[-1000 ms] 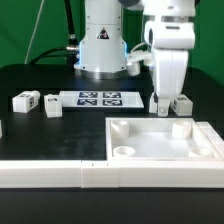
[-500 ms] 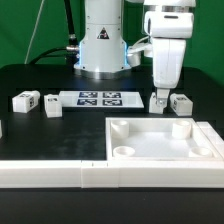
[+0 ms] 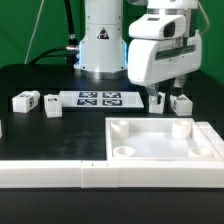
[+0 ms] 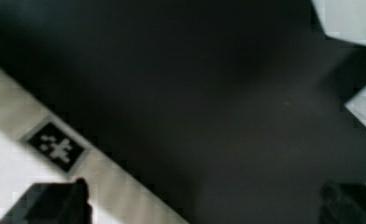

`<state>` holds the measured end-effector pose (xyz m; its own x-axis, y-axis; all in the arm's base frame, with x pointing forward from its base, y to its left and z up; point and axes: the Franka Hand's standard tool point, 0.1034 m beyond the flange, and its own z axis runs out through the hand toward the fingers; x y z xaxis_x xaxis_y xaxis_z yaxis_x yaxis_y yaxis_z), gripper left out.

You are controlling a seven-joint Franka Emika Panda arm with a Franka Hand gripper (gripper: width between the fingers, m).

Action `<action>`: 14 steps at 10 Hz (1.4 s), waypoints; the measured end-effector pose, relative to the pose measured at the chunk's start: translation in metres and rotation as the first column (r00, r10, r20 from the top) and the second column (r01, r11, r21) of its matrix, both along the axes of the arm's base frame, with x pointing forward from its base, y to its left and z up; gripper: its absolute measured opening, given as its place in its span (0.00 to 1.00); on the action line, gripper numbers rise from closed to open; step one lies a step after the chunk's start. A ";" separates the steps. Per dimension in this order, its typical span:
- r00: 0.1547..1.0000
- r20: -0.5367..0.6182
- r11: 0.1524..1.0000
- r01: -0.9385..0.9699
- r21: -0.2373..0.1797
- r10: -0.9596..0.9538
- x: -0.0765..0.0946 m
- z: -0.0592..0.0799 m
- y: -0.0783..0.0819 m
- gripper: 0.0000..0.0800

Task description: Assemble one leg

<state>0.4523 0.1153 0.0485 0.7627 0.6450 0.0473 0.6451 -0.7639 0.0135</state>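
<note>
Two white legs with black-and-white tags stand on the black table behind the tray, one (image 3: 157, 100) beside the other (image 3: 181, 102). Two more legs (image 3: 25, 100) (image 3: 52, 106) stand at the exterior view's left. My gripper (image 3: 166, 92) hangs just above the two legs behind the tray, open and empty. In the wrist view its dark fingertips (image 4: 52, 205) sit wide apart with mostly black table between them. A white tagged face (image 4: 55, 145), probably the tray's side, lies close to one finger.
The large white tray-like piece with round corner sockets (image 3: 200, 146) lies in front of the gripper. The marker board (image 3: 100, 98) lies at the robot base. A long white rail (image 3: 50, 172) runs along the front edge.
The gripper has turned above the legs behind the tray. Both legs stay on the table.
</note>
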 end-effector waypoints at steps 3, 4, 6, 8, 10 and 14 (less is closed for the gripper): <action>0.949 -0.028 0.948 0.316 0.036 -0.315 -0.012 -0.006 0.026 0.81; 0.934 -0.033 0.933 0.357 0.039 -0.356 -0.014 -0.006 0.031 0.81; 0.924 -0.042 0.923 0.382 0.039 -0.381 -0.015 -0.006 0.030 0.81; 0.923 -0.057 0.924 0.382 0.026 -0.380 -0.015 -0.006 0.030 0.81; 0.906 -0.126 0.915 0.403 -0.034 -0.403 -0.031 -0.010 0.037 0.81; 0.844 -0.388 0.924 0.294 -0.242 -0.370 -0.049 -0.009 0.039 0.81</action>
